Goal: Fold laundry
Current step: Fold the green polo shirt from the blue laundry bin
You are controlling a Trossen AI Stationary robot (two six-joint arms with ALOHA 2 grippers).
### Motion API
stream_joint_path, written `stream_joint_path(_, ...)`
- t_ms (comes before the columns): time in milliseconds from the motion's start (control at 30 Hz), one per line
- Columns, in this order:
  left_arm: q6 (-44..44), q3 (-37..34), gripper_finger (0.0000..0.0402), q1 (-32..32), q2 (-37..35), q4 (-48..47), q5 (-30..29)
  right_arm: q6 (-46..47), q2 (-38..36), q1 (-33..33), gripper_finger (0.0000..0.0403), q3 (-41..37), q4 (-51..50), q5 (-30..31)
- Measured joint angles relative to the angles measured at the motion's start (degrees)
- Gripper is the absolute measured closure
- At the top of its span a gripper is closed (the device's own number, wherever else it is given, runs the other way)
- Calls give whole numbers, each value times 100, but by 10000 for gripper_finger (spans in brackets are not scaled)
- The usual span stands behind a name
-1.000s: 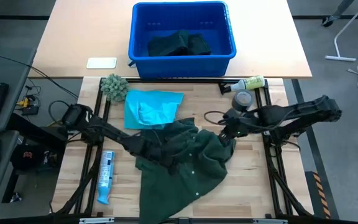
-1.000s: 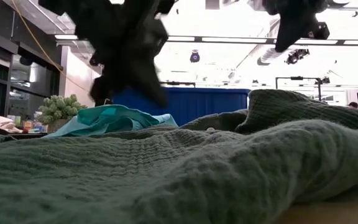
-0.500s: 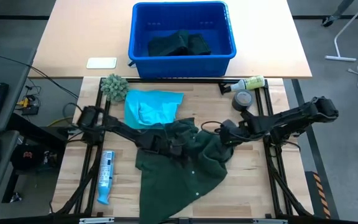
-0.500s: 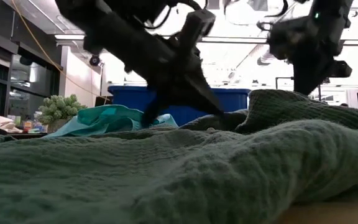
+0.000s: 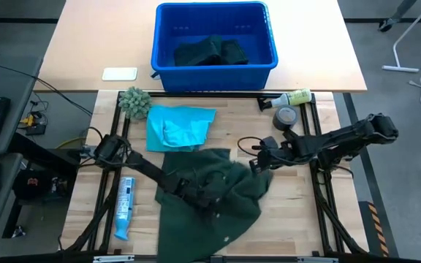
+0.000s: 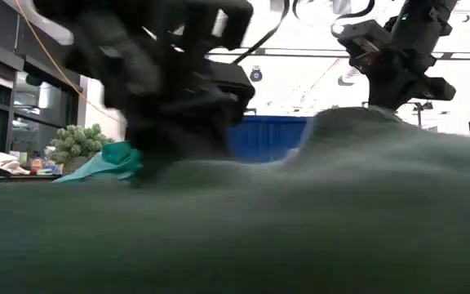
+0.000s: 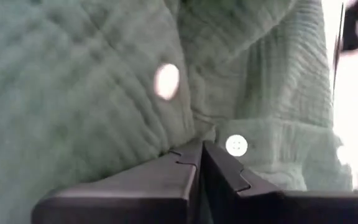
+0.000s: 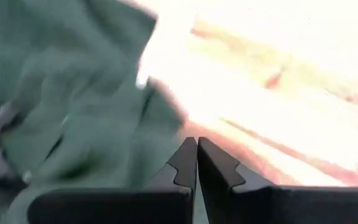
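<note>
A dark green buttoned shirt [image 5: 218,201] lies crumpled on the wooden table, filling the low view as a blurred green mass [image 6: 300,212]. My left gripper [image 5: 212,202] is shut and slants down into the shirt's middle. My right gripper [image 5: 256,163] is shut at the shirt's upper right edge. A turquoise piece [image 5: 179,128] lies flat just beyond the shirt. More dark green laundry [image 5: 212,51] rests in the blue bin. My left gripper meets the shirt beside a white button [image 7: 236,145], where creases [image 7: 188,124] run together at the shut fingertips; it slants down from the table's left. The tips hide whether cloth is pinched. The shirt lies on the table around it. My right gripper has the shirt's right-hand edge [image 8: 166,130] at its shut fingertips, slanting down from the table's right. One layer or several, I cannot tell. The cloth falls away from the fingers onto the table; bare wood [image 8: 278,93] shows beside it.
The blue bin [image 5: 161,44] stands on the far table. A succulent plant [image 5: 134,102], a bottle [image 5: 291,97] and a tape roll [image 5: 285,117] line the far edge. A blue-white tube [image 5: 125,207] lies left of the shirt. Bare wood shows at the near right.
My left gripper has dropped and gone toward the near edge, into the shirt. My right gripper has come down and turned. The shirt, raised and bunched before, has sunk flatter; its right lobe has drawn in and its near part has shifted left.
</note>
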Motion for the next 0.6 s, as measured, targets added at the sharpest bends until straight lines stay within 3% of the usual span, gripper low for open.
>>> stream_joint_path(100,-112,0,401,-166,1,-22,-47,-43,165,-134,403,-5,269,-68)
stream_joint_path(300,-241,-11,401,-182,16,31,-410,-586,1045,-201,403,-5,2089,-1056)
stream_joint_path(600,-280,-25,401,118,20,101,-418,-639,2155,-162,403,-3,3532,-2068)
